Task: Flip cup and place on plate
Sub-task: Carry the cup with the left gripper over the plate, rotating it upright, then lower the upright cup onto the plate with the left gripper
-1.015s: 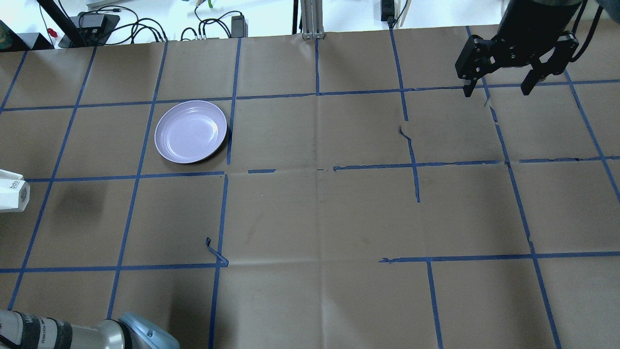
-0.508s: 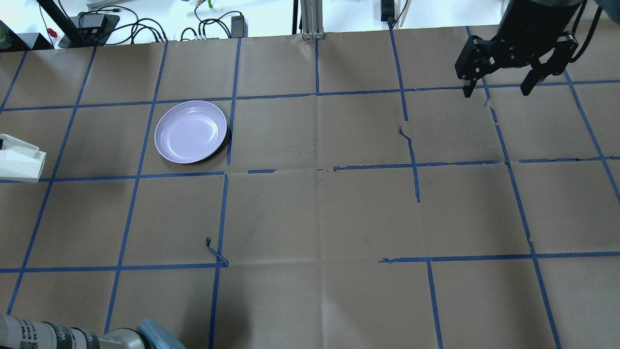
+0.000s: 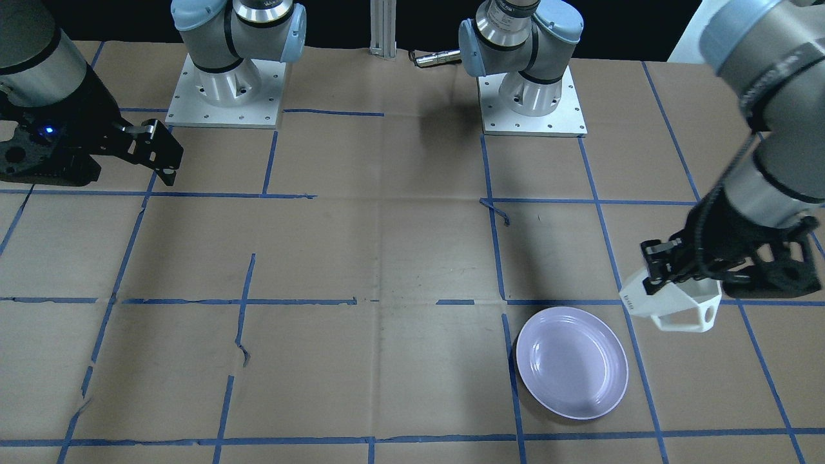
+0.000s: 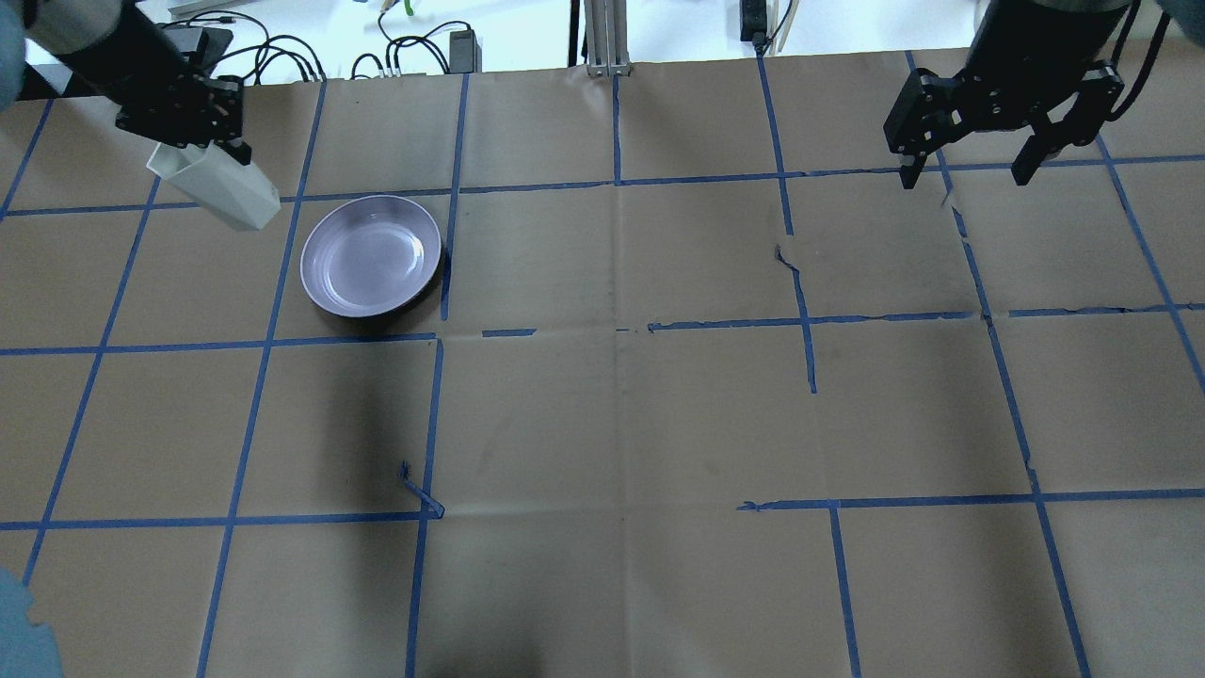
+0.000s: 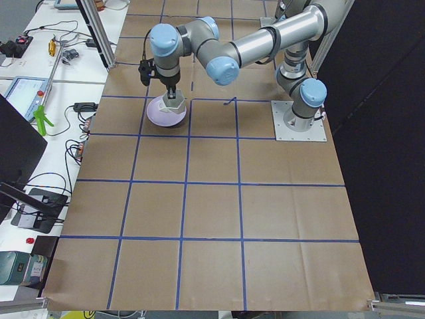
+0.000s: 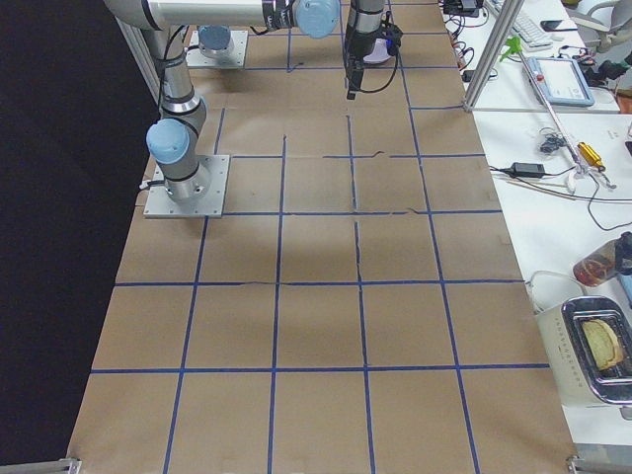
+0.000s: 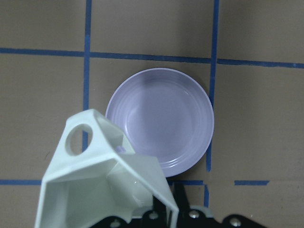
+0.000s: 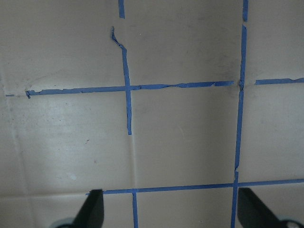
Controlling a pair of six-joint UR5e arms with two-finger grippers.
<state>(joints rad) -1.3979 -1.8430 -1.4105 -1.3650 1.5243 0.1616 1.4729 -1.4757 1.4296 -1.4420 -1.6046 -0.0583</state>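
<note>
- Front-facing view: the left gripper (image 3: 664,276) is clamped on the cup (image 3: 677,308), which is white and faceted. The cup is tilted above the table (image 3: 387,258), just beside the plate (image 3: 572,363), and the gripper's fingers hide part of its rim.
- Overhead view: the cup's handle is hidden. The right gripper (image 4: 967,174) hangs with jaws apart, well away from the cup.
- Left wrist view: the cup's angular open handle shows. Its body covers part of the plate's rim and is cut off at the bottom edge.
</note>
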